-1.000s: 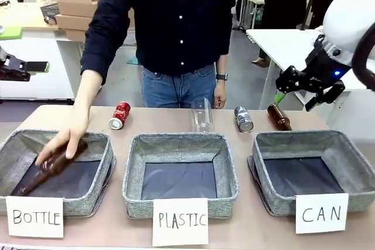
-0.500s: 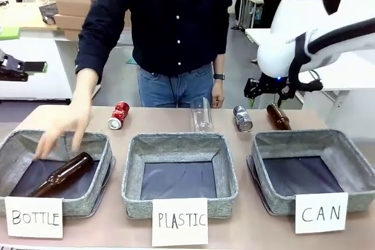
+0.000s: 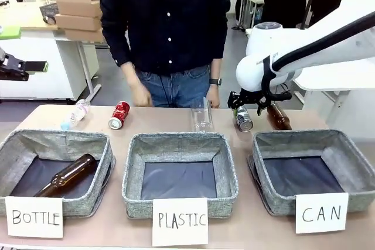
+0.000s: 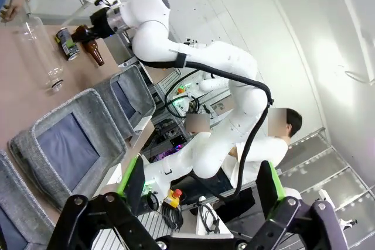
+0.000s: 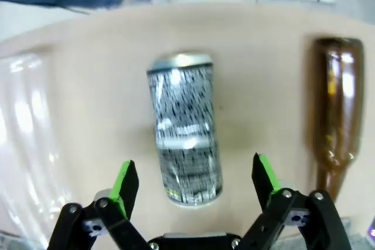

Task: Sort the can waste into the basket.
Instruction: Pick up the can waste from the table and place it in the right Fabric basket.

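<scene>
At bottom, right wrist view, my right jaws gape empty above the black can: probably light, thin, slick; I'd pinch mid-body.

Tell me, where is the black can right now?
In the front view the black can lies at the far side of the table, right of centre, between a clear bottle and a brown bottle, under the open right tool.

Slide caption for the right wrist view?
Right gripper, jaws open, poised over the black can lying between a brown glass bottle and a clear plastic bottle.
</scene>
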